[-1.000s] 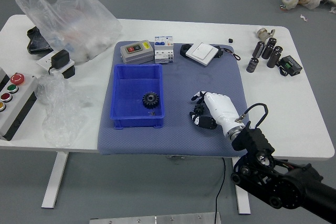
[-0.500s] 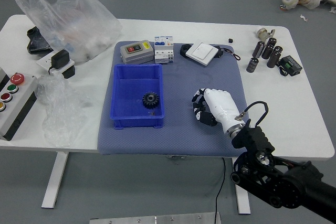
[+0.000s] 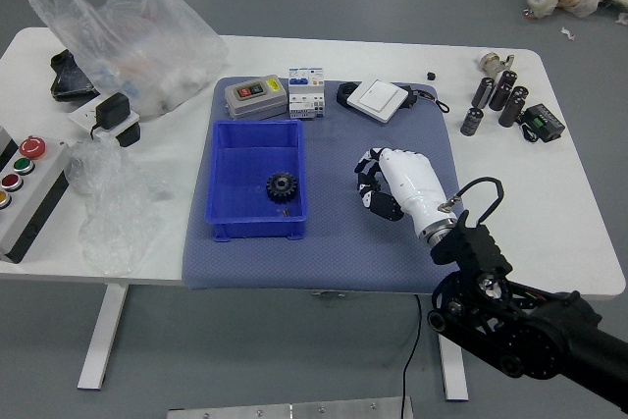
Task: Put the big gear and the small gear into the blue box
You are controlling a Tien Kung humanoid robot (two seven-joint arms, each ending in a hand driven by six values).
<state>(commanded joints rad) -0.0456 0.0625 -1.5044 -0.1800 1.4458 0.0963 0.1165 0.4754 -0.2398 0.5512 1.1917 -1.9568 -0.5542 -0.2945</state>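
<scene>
My right hand (image 3: 371, 185), white-backed with black fingers, is over the mat to the right of the blue box. Its fingers are curled together around the small black gear, which they hide almost completely. The big black gear (image 3: 282, 186) lies inside the blue box (image 3: 242, 230), near its right wall. My left arm is out of view.
Behind the box on the mat (image 3: 334, 262) are a grey case (image 3: 256, 96), a white module (image 3: 306, 92) and a white square device (image 3: 377, 100). Several dark cylinders stand at right. Plastic bags and a button panel (image 3: 29, 193) occupy the left.
My right hand's fingers have closed around the small gear, visible between them a second ago. The hand has since shifted slightly toward the table's far side.
</scene>
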